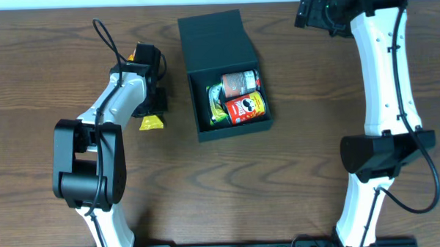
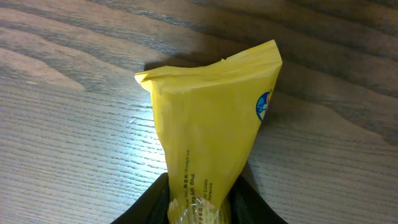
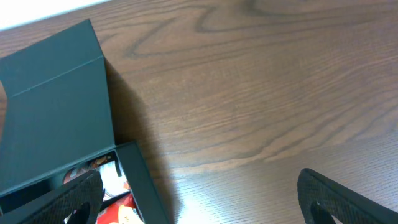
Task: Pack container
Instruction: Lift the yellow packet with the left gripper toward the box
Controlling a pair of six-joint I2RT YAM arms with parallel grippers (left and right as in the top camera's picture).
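The container [image 1: 213, 41] is set mid-table [image 1: 41, 42], lid laid open, cans [image 1: 246, 106] inside. The right arm is stretched toward the far edge, the right gripper [image 3: 199, 186] spread wide over bare wood. A yellow packet [image 2: 211, 118] is clamped in the left gripper [image 2: 199, 211], left of the box.

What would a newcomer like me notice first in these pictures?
The open dark container at top centre of the overhead view, with a bright red can, a brownish can and a green packet inside. Then the yellow packet pinched in the left tool, just left of the box.
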